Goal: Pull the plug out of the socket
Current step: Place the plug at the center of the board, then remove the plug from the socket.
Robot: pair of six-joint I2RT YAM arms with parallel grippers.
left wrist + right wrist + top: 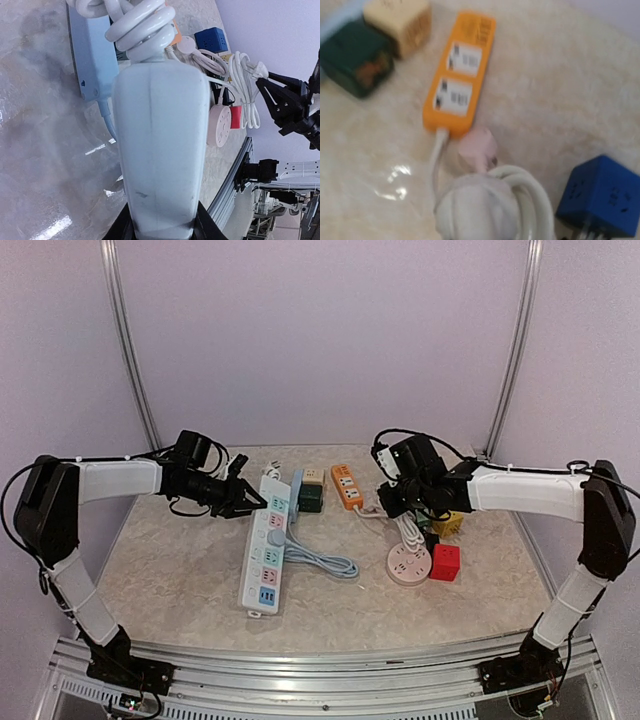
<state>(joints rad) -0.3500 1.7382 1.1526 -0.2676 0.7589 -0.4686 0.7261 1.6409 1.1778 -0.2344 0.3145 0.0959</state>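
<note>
- By my judgement the plug to pull is the grey plug (275,537). It sits in the face of the white strip (262,575), roughly a third of the way from the strip's far end.
- The white strip is held up off the desk (180,580), tilted, in the left gripper, with its long axis running near to far, so the pull probably goes straight off its face.
- The left gripper (255,502) is at the strip's far left corner, so the grey plug lies just nearward of it along the strip. The right gripper (393,505) is well off the strip's right side, so the left arm is nearer.
- The left gripper is clamped on a smooth white body (160,150) with a coiled cable (137,25) at its far end. That is the strip's own end.
- The right gripper is closed. I cannot tell whether it pinches the white bundle (475,210) below it.
- The grey plug looks small, round and low. Its grey cable (325,562) loops off the strip's right side.
</note>
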